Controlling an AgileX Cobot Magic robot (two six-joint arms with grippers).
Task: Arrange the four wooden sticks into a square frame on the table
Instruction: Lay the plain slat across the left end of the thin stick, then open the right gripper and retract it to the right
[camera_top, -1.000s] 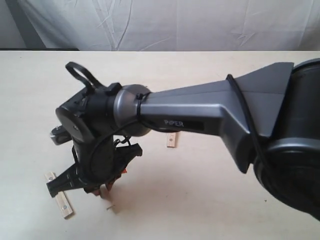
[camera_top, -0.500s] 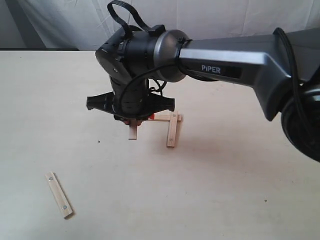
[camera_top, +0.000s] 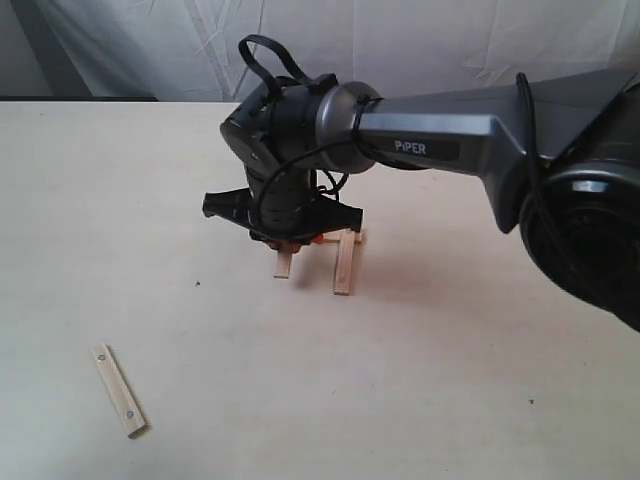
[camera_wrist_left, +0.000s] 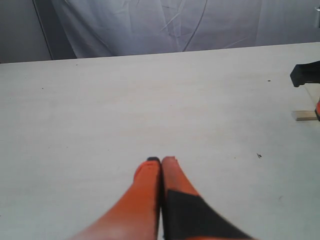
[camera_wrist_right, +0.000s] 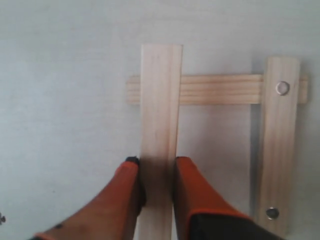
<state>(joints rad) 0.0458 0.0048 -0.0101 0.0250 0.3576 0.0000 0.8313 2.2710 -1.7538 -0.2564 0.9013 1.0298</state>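
Note:
My right gripper (camera_wrist_right: 157, 162) is shut on a pale wooden stick (camera_wrist_right: 160, 125), which crosses over one end of a horizontal stick (camera_wrist_right: 215, 89). A third stick (camera_wrist_right: 280, 145) with two grey dots lies across the horizontal stick's other end. In the exterior view the right gripper (camera_top: 290, 240) holds the stick (camera_top: 283, 264) beside the dotted stick (camera_top: 345, 262) at the table's middle. The fourth stick (camera_top: 119, 389) lies alone at the front left of the table (camera_top: 420, 400). My left gripper (camera_wrist_left: 161, 161) is shut on nothing, high over bare tabletop.
A wrinkled white cloth (camera_top: 400, 40) hangs behind the table's far edge. The right arm's grey link (camera_top: 470, 140) reaches in from the right over the table. In the left wrist view a stick end (camera_wrist_left: 305, 115) shows at the frame's edge.
The right arm has carried the held stick from the front left to the middle, and then a little further right, up against the two joined sticks.

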